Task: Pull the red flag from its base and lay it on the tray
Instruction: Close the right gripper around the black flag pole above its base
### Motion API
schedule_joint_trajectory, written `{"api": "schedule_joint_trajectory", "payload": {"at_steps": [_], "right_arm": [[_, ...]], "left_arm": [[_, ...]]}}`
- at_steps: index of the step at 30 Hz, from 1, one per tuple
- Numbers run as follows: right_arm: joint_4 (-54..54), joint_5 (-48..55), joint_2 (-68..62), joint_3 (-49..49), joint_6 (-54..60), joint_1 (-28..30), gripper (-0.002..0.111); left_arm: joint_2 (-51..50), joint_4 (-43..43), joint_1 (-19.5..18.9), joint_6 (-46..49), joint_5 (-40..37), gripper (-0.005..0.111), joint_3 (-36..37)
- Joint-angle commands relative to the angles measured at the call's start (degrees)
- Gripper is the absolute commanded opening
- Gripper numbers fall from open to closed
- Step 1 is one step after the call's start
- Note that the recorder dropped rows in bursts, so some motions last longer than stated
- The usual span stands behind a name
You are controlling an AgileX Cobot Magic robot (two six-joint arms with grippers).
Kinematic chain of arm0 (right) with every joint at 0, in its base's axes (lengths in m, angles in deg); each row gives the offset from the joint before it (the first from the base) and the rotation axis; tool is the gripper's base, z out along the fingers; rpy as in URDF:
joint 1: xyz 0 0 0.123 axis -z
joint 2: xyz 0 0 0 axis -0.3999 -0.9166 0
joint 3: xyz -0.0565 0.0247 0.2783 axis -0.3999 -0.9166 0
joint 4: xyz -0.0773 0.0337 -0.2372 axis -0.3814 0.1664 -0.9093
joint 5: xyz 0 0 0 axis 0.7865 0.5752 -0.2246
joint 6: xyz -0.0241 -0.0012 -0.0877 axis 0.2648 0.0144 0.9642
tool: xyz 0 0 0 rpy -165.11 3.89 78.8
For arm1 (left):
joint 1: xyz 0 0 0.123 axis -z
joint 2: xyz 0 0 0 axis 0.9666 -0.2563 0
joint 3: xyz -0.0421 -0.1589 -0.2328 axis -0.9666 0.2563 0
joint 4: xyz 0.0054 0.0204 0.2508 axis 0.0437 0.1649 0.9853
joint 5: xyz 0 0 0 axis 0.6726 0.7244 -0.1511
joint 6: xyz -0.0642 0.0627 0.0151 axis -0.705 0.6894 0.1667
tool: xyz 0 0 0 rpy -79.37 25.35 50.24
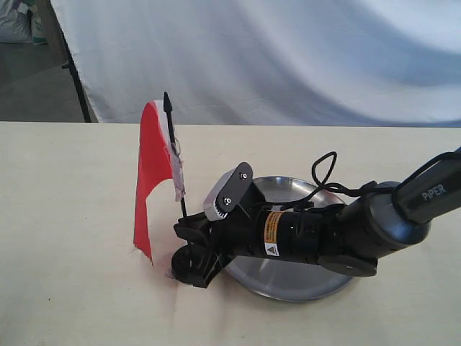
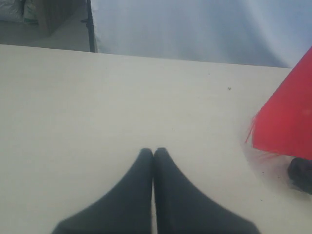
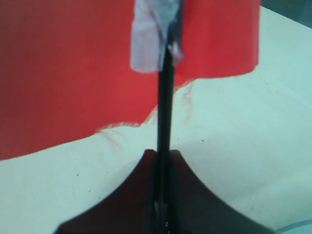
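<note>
The red flag [image 1: 153, 173] stands upright on its thin black stick [image 1: 171, 130], left of the tray [image 1: 302, 288]. My right gripper [image 1: 189, 229] reaches across the tray and is shut on the stick low down, just above the black base [image 1: 184, 265]. The gripper hides where stick and base meet. In the right wrist view the stick [image 3: 165, 112] runs between the closed fingers of the right gripper [image 3: 164, 155], with the red flag [image 3: 73, 73] and its white strip [image 3: 146, 44] behind. My left gripper [image 2: 154, 152] is shut on nothing over bare table; the red flag [image 2: 287, 122] shows at that view's edge.
The silver tray lies under the right arm [image 1: 324, 231], its rim close to the base. A white cloth backdrop [image 1: 288, 58] hangs behind the table's far edge. A dark blurred shape [image 2: 302, 174] sits under the flag's corner in the left wrist view.
</note>
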Motion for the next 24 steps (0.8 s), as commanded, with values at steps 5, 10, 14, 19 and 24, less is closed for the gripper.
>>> {"api": "schedule_joint_trajectory", "payload": {"at_steps": [5, 10, 14, 19, 24], "right_arm": [[3.65, -3.29, 0.08, -0.02, -9.49, -0.46, 0.000], [3.29, -3.17, 0.08, -0.02, -8.73, -0.46, 0.000], [-0.57, -2.17, 0.08, -0.02, -0.57, -0.57, 0.000], [-0.72, -2.29, 0.08, -0.02, 4.00, -0.57, 0.000], [-0.94, -5.03, 0.08, -0.02, 5.12, -0.57, 0.000]], "left_arm": [[0.22, -0.43, -0.18, 0.15, 0.13, 0.000, 0.19], [0.22, -0.43, -0.18, 0.15, 0.13, 0.000, 0.19], [0.22, -0.43, -0.18, 0.15, 0.13, 0.000, 0.19], [0.22, -0.43, -0.18, 0.15, 0.13, 0.000, 0.19], [0.22, -0.43, -0.18, 0.15, 0.13, 0.000, 0.19]]}}
